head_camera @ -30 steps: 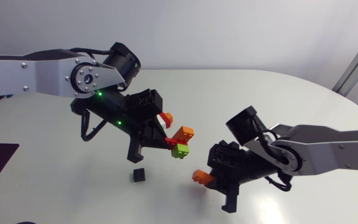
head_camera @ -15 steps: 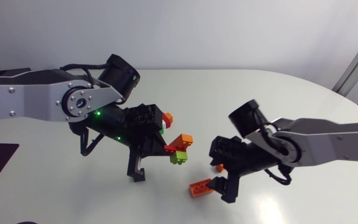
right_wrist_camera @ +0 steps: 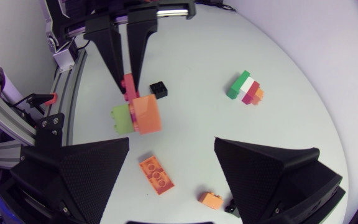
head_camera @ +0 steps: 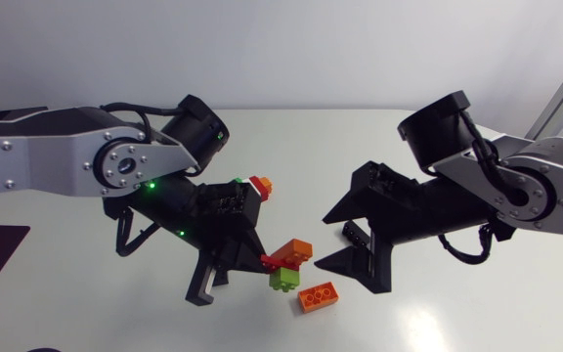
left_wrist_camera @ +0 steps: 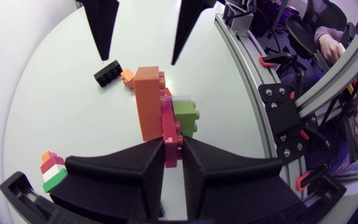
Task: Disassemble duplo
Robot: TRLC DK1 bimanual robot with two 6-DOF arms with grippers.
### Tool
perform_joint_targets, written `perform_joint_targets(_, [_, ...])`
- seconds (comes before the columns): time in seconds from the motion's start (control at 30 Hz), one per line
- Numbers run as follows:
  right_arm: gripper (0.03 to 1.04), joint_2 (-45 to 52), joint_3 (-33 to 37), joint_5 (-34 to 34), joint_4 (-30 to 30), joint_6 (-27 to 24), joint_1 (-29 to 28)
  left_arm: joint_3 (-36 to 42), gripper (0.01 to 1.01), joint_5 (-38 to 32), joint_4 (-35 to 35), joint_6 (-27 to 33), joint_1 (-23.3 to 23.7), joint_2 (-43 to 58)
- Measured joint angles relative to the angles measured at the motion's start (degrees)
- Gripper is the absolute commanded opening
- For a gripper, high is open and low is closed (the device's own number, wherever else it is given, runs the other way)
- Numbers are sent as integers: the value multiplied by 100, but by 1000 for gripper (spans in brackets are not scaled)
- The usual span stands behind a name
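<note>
Head view: the orange brick (head_camera: 319, 295) that was gripped by the right gripper (head_camera: 323, 242) a second ago was now seen lying flat on the table (head_camera: 438, 323), just beside the stack (head_camera: 286, 264). That gripper had been lifted clear and was spread wide, with nothing in it. The stack (orange, red, green) was held up by the left gripper (head_camera: 267, 260), pinched narrow on the red piece (left_wrist_camera: 169, 134). So one brick was counted as pulled off. Three were left joined, so another pull was reckoned to be needed.
</note>
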Motion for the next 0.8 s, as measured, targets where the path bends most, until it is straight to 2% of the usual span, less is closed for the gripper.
perform_joint_targets(0.2, [987, 9, 2, -22, -22, 2, 225, 164, 44, 116, -44, 103, -9, 133])
perform_joint_targets(0.33, [856, 48, 2, -22, -17, 2, 260, 175, 44, 133, -44, 105, -129, 234])
perform_joint_targets(0.43, [662, 79, 2, -22, -17, 2, 332, 175, 44, 153, -48, 120, -219, 286])
perform_joint_targets(0.47, [554, 83, 2, -31, -17, 2, 354, 175, 44, 153, -48, 120, -236, 291])
perform_joint_targets(0.53, [251, 90, 2, -42, -17, 2, 404, 177, 44, 155, -50, 120, -260, 291])
perform_joint_targets(0.8, [215, 133, -42, -109, -20, -66, 516, 310, 46, 192, -131, 120, -262, 291])
